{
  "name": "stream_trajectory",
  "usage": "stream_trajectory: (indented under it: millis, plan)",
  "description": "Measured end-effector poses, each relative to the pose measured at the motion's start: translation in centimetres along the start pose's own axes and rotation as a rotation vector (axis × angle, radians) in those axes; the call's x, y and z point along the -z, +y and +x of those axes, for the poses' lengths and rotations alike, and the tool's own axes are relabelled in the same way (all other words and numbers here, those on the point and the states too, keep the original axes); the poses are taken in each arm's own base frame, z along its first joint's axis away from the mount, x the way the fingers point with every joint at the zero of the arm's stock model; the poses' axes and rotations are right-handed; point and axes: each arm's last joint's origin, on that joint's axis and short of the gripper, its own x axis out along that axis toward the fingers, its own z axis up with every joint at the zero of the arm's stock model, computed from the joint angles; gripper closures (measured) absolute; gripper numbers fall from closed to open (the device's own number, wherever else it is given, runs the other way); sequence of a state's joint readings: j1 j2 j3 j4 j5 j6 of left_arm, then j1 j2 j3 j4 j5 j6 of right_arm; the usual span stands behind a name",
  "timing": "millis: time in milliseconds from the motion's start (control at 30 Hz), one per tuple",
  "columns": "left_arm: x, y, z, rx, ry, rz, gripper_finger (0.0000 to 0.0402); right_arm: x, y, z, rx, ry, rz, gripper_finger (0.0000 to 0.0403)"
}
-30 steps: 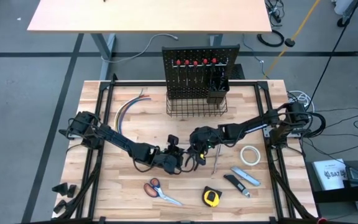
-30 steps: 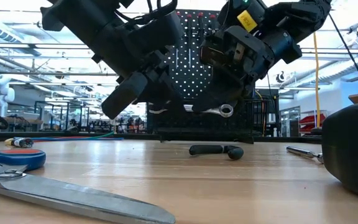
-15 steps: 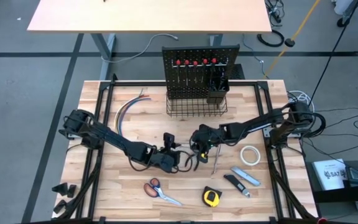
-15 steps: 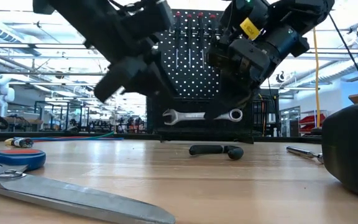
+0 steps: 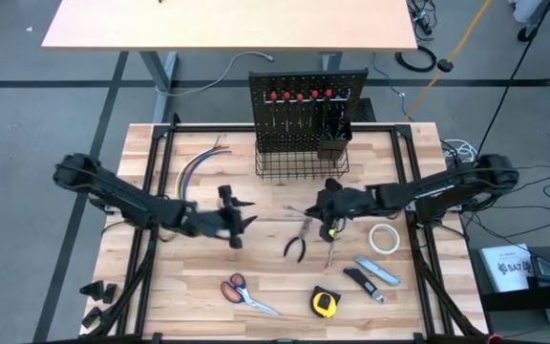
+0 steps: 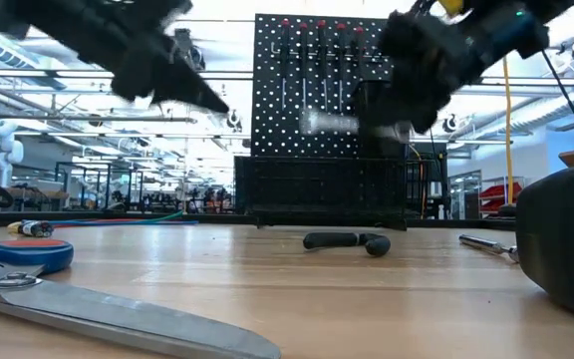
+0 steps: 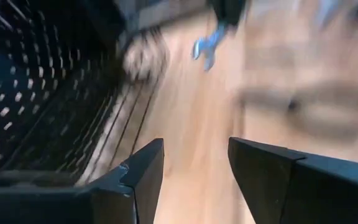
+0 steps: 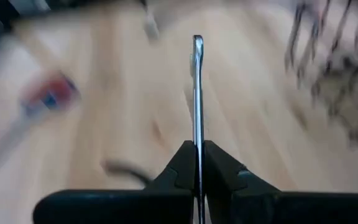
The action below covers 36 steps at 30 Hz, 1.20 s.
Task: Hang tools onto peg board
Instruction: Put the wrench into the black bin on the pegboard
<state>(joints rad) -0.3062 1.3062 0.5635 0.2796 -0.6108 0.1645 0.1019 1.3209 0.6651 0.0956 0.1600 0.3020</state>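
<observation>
My right gripper (image 5: 321,205) is shut on a silver wrench (image 5: 299,210), held in the air in front of the peg board (image 5: 306,110), an upright black perforated panel with a wire basket (image 5: 302,164) at its base. In the low view the wrench (image 6: 332,122) shows level before the board. My left gripper (image 5: 232,215) stands open over the table left of centre, holding nothing; its wrist view shows bare wood between the fingers (image 7: 143,171). Red-tipped tools hang on the board's top row. My right gripper pinches one end of the wrench (image 8: 197,134) between its two fingers, which press on its flat faces. The wrench runs along the fingers and sticks out past them toward the table's left. It is about level and lifted clear of the table.
On the table lie black-handled pliers (image 5: 299,241), a second silver wrench (image 5: 330,250), a white tape roll (image 5: 383,239), a utility knife (image 5: 375,272), a yellow tape measure (image 5: 325,303), red-and-blue-handled scissors (image 5: 246,293) and a bundle of coloured wires (image 5: 199,167).
My left gripper has opened, let go of the wrench and drawn back toward the table's left edge, rising. My right gripper, still shut on the wrench, has lifted it and gone toward the table's right and the peg board.
</observation>
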Motion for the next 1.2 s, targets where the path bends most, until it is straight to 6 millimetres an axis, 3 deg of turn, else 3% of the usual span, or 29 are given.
stream_trajectory:
  millis: [167, 233, 333, 600, 900, 1200]
  plan:
    - [-0.4, 2.2, -2.0, 0.288, -0.623, -0.295, 0.0214, -1.1, 0.7, -1.9, -0.142, -0.449, -0.037, 0.0399]
    - [-0.9, 2.6, -2.1, 0.367, -0.768, -0.364, 0.0214, -1.4, 1.0, -2.1, -0.180, -0.600, -0.053, 0.0399]
    - [-1.4, 2.0, -1.0, 0.416, -0.766, -0.391, 0.0214, -1.5, 1.6, -1.6, -0.202, -0.676, -0.076, 0.0399]
    - [-2.0, 0.1, 2.5, 0.405, -0.694, -0.409, 0.0214, -0.8, 2.8, 1.9, -0.205, -0.594, -0.091, 0.0399]
    - [-1.9, 0.1, 2.9, 0.365, -0.681, -0.421, 0.0214, -1.6, 3.2, 2.3, -0.208, -0.611, -0.090, 0.0399]
    - [-1.6, 0.2, 3.2, 0.283, -0.632, -0.431, 0.0214, -0.9, 3.2, 3.3, -0.207, -0.584, -0.091, 0.0399]
